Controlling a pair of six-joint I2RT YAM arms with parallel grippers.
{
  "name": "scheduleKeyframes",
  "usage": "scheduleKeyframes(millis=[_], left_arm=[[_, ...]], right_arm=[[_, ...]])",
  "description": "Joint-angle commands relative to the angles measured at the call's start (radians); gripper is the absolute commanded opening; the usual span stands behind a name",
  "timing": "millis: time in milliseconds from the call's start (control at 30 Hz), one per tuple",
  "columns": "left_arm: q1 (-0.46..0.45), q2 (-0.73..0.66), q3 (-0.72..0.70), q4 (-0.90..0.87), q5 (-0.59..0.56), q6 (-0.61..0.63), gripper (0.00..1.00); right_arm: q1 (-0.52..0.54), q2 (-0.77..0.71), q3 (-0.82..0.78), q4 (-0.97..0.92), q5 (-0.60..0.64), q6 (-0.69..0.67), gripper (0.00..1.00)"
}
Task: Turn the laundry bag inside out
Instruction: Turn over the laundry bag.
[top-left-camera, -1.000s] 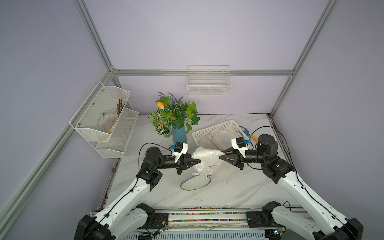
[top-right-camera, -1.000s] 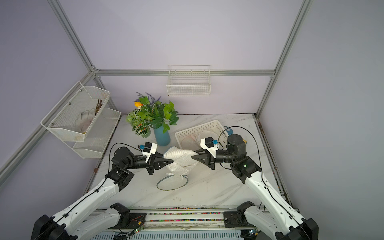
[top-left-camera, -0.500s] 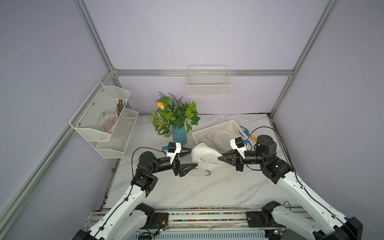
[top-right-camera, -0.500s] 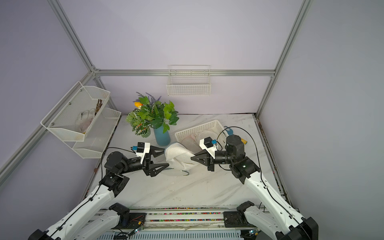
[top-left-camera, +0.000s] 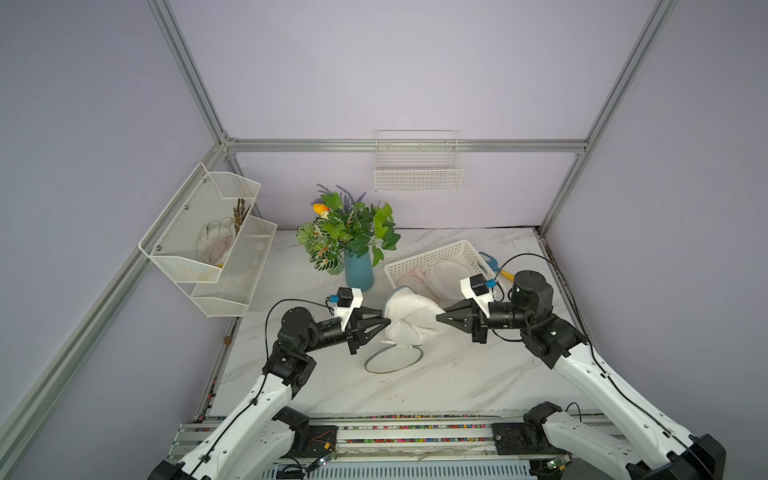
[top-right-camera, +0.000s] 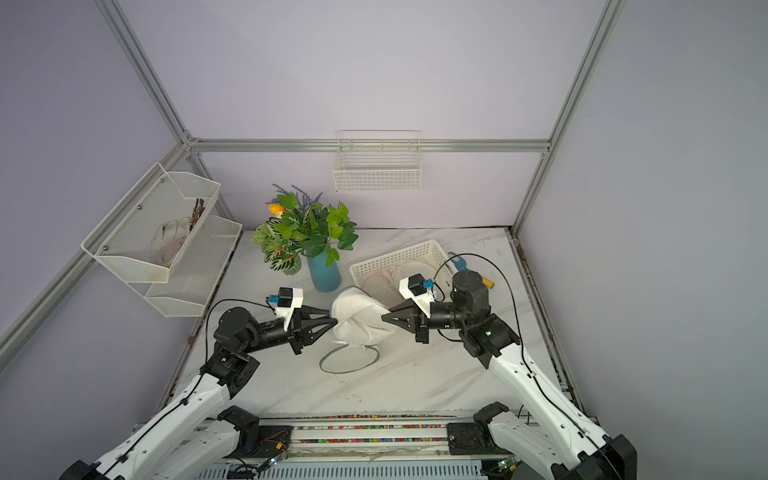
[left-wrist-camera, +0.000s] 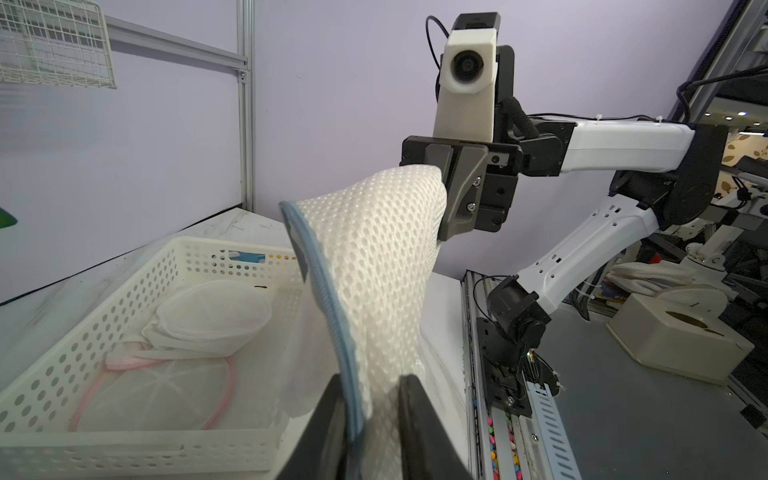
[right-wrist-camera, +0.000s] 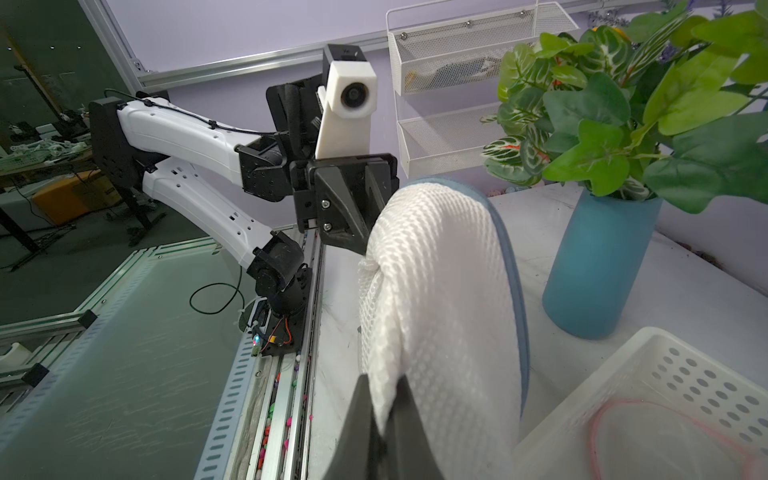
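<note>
The laundry bag (top-left-camera: 409, 318) (top-right-camera: 359, 318) is white mesh with a blue trim, bunched up and held above the marble table between both grippers. Its blue-grey hoop (top-left-camera: 392, 359) hangs in the air below. My left gripper (top-left-camera: 386, 322) (left-wrist-camera: 371, 380) is closing on the bag's left side, with the blue trim and mesh (left-wrist-camera: 374, 257) between its fingers. My right gripper (top-left-camera: 438, 319) (right-wrist-camera: 380, 380) is shut on a fold of mesh (right-wrist-camera: 436, 291) at the bag's right side. Each wrist view shows the other gripper at the bag's far end.
A blue vase (top-left-camera: 358, 272) with green plants stands just behind the bag. A white perforated basket (top-left-camera: 432, 251) holding other mesh bags sits at the back right, with a blue and yellow tool (top-left-camera: 492, 264) beside it. Wire racks (top-left-camera: 208, 237) hang on the left wall.
The left gripper opened, let go of the bag and drew back, then came forward and is closing on the bag's left side again. The right gripper kept its hold.
</note>
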Motion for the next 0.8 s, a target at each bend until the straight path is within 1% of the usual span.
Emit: scheduleKeyframes(millis=[0,33,167,233,367,467,567,700,767], left_arm=[[0.007,0.003,0.049,-0.024,-0.027,0.04,0.04],[0.008,0.001,0.058,-0.039,-0.038,0.048,0.0],[0.017,-0.021,0.086,-0.071,-0.074,0.053,0.0],[0.02,-0.028,0.098,-0.069,-0.109,0.041,0.0],[0.037,0.002,0.126,-0.093,-0.206,0.017,0.0],[0.054,0.07,0.161,-0.164,-0.259,0.014,0.0],[0.063,0.14,0.185,-0.223,-0.304,0.014,0.0],[0.066,0.198,0.193,-0.281,-0.303,0.058,0.0],[0.066,0.208,0.186,-0.304,-0.288,0.078,0.0]], right_arm=[[0.003,-0.015,0.001,-0.044,-0.01,-0.03,0.0],[0.003,-0.02,-0.002,-0.065,0.0,-0.039,0.0],[0.014,-0.028,-0.012,-0.199,0.056,-0.12,0.0],[0.038,-0.026,-0.015,-0.269,0.078,-0.163,0.0],[0.105,-0.033,-0.006,-0.324,0.079,-0.176,0.0],[0.156,-0.055,0.012,-0.323,0.088,-0.165,0.0],[0.175,-0.083,0.035,-0.299,0.088,-0.142,0.0],[0.178,-0.125,0.056,-0.228,0.096,-0.1,0.0],[0.177,-0.155,0.046,-0.149,0.145,-0.058,0.0]])
